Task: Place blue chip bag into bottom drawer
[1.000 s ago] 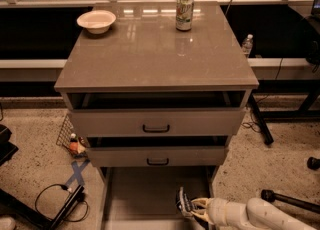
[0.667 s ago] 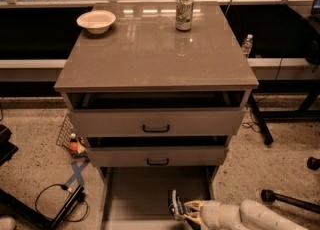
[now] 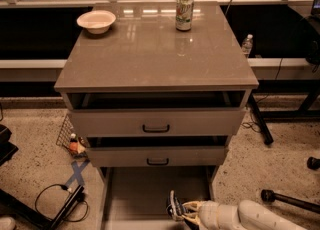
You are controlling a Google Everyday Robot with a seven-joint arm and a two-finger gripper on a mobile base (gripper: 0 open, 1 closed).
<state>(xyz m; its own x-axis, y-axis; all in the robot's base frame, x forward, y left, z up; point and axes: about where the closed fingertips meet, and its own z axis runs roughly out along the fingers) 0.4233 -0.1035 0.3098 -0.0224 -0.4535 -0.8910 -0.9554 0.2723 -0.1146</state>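
The bottom drawer (image 3: 135,194) is pulled out at the foot of the cabinet, a shallow grey-beige tray with a plain floor. My gripper (image 3: 186,211) reaches in from the lower right on a white arm and sits over the drawer's front right part. It is opening to release the blue chip bag (image 3: 174,207), a small dark-blue crumpled bag with white markings, upright just above the drawer floor. The bag's lower edge is just above the frame's bottom.
Two upper drawers with black handles (image 3: 156,128) are slightly open above. On the cabinet top stand a green-and-white soda can (image 3: 184,12) and a white bowl (image 3: 96,21). Cables (image 3: 55,199) lie on the floor at left, a black stand leg (image 3: 290,200) at right.
My gripper has carried the blue chip bag leftward, further over the bottom drawer's floor. Nothing else has moved.
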